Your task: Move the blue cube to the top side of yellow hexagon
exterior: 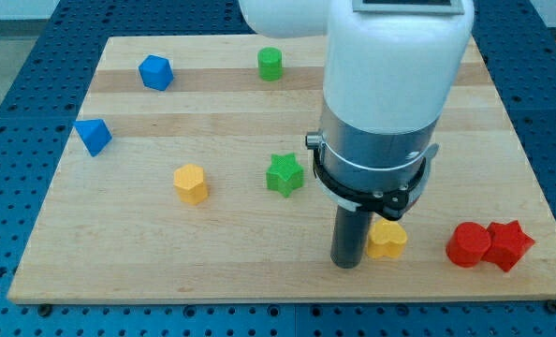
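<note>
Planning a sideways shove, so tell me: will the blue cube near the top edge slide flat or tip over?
The blue cube looks squat and faceted, so it probably slides rather than tips. It seems a small, light, rigid piece. The smooth wooden board likely offers little grip, so an off-centre push may spin it.

No readable text, labels, brand names, numbers or signs appear anywhere in this view. The pale wooden board (259, 271), the small coloured plastic blocks on it, the white and grey robot arm (381, 84) and the blue perforated table (7, 56) all carry no legible markings.
</note>
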Controlling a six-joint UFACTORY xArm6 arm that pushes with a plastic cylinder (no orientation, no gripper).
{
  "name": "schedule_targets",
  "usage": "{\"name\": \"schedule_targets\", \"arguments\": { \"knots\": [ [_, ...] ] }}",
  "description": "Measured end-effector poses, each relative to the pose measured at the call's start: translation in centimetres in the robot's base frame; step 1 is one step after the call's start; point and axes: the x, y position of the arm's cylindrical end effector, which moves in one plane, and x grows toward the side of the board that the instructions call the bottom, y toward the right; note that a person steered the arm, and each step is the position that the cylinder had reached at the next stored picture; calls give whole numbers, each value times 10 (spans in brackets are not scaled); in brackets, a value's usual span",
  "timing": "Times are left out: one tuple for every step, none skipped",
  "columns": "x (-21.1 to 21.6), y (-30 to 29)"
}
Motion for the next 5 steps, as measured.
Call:
{"name": "schedule_targets", "arguments": {
  "knots": [
    [-21, 1],
    [-21, 2],
    [-15, 25],
    [-14, 50],
    [-14, 51]
  ]
}}
